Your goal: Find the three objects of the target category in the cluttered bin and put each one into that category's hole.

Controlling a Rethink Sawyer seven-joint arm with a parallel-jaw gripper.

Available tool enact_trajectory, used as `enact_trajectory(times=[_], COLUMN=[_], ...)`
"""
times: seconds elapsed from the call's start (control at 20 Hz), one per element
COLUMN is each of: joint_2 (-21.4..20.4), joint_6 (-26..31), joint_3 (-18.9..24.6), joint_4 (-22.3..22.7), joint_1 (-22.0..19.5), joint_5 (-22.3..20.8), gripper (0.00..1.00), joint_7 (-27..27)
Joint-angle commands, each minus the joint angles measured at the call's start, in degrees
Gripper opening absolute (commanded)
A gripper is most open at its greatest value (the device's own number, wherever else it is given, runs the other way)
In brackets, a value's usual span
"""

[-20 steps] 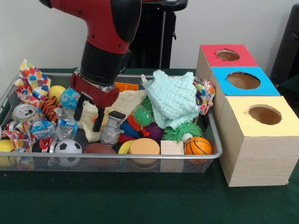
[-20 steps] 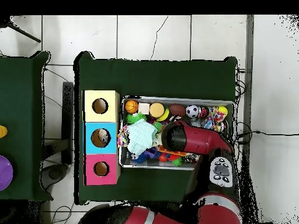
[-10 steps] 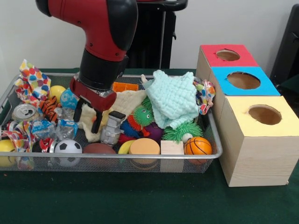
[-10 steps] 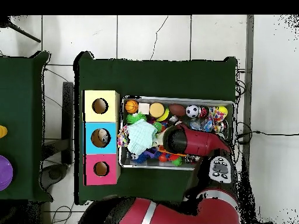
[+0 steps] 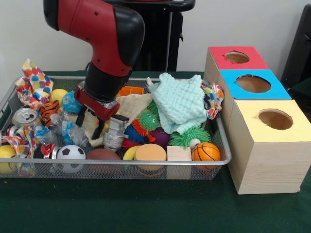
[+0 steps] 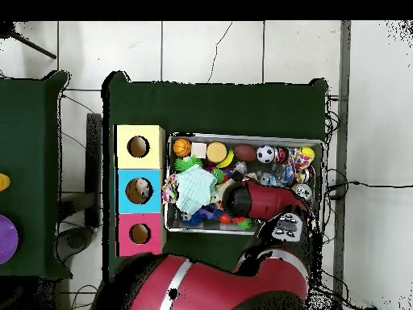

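Observation:
The bin (image 5: 121,164) is a silver wire-mesh basket full of toys, cloths and wrappers; it also shows in the overhead view (image 6: 242,136). The hole (image 5: 237,57) is the round one in the blue-topped box at the right, and it shows in the overhead view (image 6: 139,233) too. My gripper (image 5: 90,123) is open, low in the bin's left middle. Its black fingers (image 5: 99,129) straddle part of a cream cloth (image 5: 132,106). A grey robot toy (image 5: 115,132) stands just to their right. In the overhead view the arm hides the gripper.
A red-topped box stands behind the blue one and a yellow-topped box (image 5: 274,119) in front of it. In the bin lie a mint knitted cloth (image 5: 181,102), a green spiky toy (image 5: 148,120), a basketball (image 5: 205,151), a soccer ball (image 5: 71,154), a can (image 5: 25,117) and crinkly wrappers (image 5: 30,82).
The arm's elbow has swung toward the bin's left side and the wrist has tilted. The open gripper has sunk slightly onto the cream cloth. Wrappers at the left have shifted a little.

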Motion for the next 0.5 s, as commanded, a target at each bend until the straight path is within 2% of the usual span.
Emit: enact_trajectory(times=[0.05, 0.15, 0.5], joint_2=[3.32, 2.67, 4.21], joint_6=[4.99, 5.18, 3.34], joint_3=[-3.92, -3.8, -3.01], joint_4=[-2.11, -1.61, -1.8], joint_1=[3.3, 3.1, 2.87], joint_5=[0.63, 1.04, 2.01], gripper=[1.0, 1.0, 1.0], joint_7=[6.87, 6.35, 6.6])
